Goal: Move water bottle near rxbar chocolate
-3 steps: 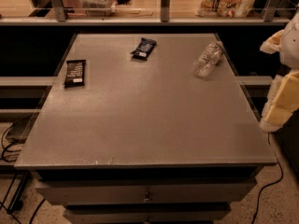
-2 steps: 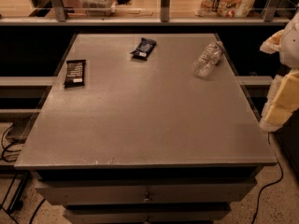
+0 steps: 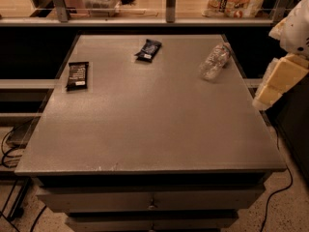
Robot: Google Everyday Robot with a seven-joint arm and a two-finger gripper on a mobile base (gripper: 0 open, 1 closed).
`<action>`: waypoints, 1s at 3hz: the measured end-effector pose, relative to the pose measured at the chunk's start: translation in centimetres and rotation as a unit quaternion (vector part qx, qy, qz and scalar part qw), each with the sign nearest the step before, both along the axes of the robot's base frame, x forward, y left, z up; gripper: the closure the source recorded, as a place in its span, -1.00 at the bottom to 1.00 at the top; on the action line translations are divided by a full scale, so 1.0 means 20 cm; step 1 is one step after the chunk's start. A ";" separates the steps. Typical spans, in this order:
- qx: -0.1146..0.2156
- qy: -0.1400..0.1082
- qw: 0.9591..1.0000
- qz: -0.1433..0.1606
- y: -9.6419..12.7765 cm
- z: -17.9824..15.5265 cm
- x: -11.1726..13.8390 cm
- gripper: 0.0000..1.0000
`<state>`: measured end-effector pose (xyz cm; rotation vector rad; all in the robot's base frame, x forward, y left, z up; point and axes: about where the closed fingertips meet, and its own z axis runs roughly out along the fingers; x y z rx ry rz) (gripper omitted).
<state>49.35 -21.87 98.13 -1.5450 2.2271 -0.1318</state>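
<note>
Rightward, past the edge of the grey metal counter [image 3: 145, 129], hangs the pale cream gripper [image 3: 277, 83]; it is spread open. Nearest it, the small clear crinkly water bottle [image 3: 215, 62] lies on its side at the back right. The flat black rxbar chocolate [image 3: 77, 75] lies well apart, by the left edge.

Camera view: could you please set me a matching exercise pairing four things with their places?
Things:
1. bottle
2. rxbar
3. dark packet
4. gripper

Places:
A. left side of the table
B. off the table's right edge
C. far right of the table
D. far middle of the table

Pairs: 1-C, 2-A, 3-D, 4-B.
</note>
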 end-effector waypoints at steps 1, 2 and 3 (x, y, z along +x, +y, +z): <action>0.000 0.000 1.000 0.000 0.00 0.00 0.00 -1.00; 0.056 -0.009 0.997 -0.059 -0.05 -0.06 0.13 -1.00; 0.107 -0.016 0.987 -0.117 -0.09 -0.11 0.29 -1.00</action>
